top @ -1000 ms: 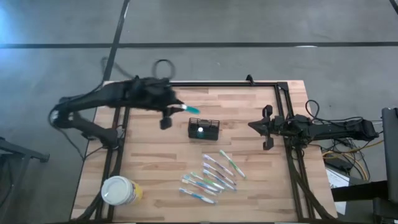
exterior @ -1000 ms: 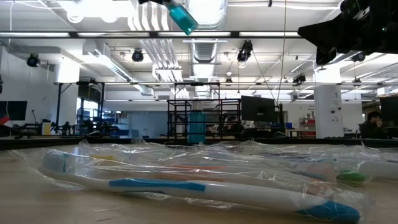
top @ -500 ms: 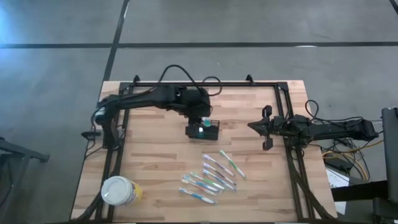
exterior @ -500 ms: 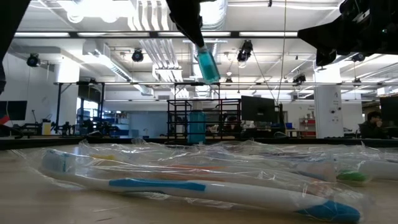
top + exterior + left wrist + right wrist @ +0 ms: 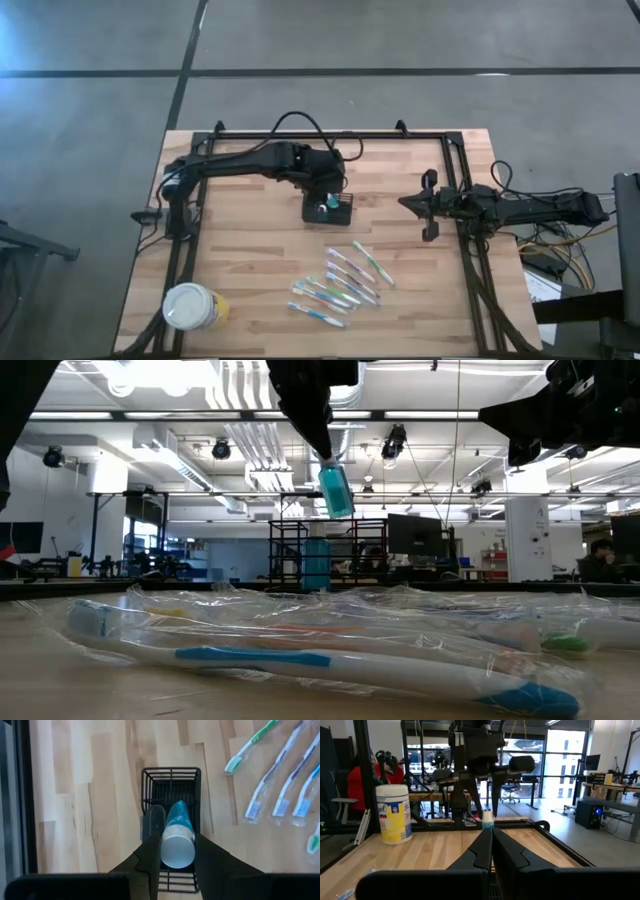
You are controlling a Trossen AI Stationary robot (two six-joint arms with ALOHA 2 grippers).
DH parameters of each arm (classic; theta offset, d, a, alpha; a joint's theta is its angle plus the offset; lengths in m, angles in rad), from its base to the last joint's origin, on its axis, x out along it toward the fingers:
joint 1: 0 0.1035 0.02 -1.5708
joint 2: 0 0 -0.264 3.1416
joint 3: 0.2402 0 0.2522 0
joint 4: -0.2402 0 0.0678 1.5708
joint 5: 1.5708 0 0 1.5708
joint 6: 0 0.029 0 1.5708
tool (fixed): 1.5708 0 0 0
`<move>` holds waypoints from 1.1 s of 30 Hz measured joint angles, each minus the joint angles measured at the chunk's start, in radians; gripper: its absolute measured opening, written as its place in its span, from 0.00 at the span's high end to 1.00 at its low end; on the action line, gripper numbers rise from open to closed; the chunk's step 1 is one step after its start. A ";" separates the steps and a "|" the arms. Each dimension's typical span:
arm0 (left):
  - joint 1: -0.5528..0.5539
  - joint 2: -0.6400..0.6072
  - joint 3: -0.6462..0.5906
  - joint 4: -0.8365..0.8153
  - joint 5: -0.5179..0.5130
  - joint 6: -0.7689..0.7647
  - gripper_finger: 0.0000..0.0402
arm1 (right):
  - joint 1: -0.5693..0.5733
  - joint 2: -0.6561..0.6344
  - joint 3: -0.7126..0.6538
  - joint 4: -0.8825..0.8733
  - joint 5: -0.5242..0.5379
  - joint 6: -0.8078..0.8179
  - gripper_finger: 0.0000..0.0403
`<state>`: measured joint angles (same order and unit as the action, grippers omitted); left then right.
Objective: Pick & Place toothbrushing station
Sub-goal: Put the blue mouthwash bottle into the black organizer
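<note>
High view: we see the left claw [image 5: 322,203] directly over the black wire basket [image 5: 330,208], which stands near the middle of the wooden surface [image 5: 240,260]; the right claw [image 5: 418,204] waits well apart at the right edge, so the left arm is clearly the nearer one. Low view: the teal tube [image 5: 335,490] hangs cap up from the left claw, almost upright; the basket is hidden here. Left wrist view: the fingers [image 5: 150,857] are closed on the tube [image 5: 177,840], and the basket [image 5: 171,782] lies straight below, its long axis running along the viewing direction. Right wrist view: the right claw [image 5: 491,851] is fully closed and empty.
</note>
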<state>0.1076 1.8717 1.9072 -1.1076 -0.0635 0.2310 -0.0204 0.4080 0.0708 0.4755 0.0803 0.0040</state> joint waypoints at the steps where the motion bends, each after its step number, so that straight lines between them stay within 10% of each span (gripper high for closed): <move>1: 0.000 0.000 -0.008 0.008 0.001 0.000 0.77 | 0.000 0.000 0.000 0.000 0.000 0.000 0.98; 33: 0.002 0.121 -0.136 0.140 0.021 0.078 0.77 | 0.000 0.000 0.000 0.002 0.001 -0.003 0.98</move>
<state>0.1093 1.9929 1.7717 -0.9672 -0.0429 0.3088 -0.0204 0.4076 0.0708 0.4770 0.0814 0.0007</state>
